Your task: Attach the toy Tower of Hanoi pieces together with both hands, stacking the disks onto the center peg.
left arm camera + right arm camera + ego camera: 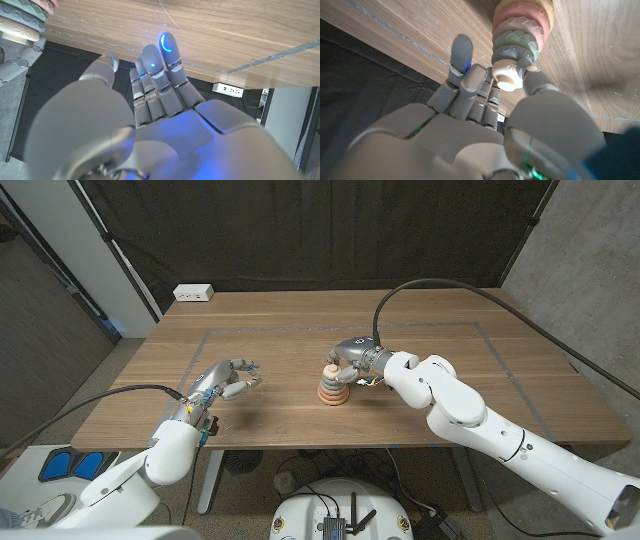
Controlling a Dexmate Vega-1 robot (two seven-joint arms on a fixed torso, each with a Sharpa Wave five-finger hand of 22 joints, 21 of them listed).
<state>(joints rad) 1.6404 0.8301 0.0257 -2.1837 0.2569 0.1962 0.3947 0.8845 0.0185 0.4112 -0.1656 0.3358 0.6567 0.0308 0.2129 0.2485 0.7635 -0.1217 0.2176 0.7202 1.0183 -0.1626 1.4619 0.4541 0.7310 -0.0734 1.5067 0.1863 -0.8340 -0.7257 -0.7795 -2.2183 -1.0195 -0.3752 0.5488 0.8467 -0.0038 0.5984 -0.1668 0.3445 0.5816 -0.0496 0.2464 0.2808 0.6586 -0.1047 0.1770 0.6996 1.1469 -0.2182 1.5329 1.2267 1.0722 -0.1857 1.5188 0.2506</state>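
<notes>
The toy tower (333, 388) stands at the middle of the wooden table (150, 370), its pastel disks (520, 30) stacked on the peg in orange, pink, green and grey-blue. A cream knob (506, 76) caps the stack. My right hand (348, 358) is over the tower's top, and in the right wrist view that hand (470, 125) pinches the knob between thumb and fingers. My left hand (228, 380) hovers well to the left of the tower, fingers apart and holding nothing. In the left wrist view the left hand (150, 100) reaches over the table, with the tower's disks (20, 20) at the picture's corner.
A white power strip (193, 293) lies at the table's far left corner. A thin tape outline (480, 330) marks a rectangle on the tabletop. A black curtain hangs behind the table. My right arm's cable (440, 283) arcs above the table's far right.
</notes>
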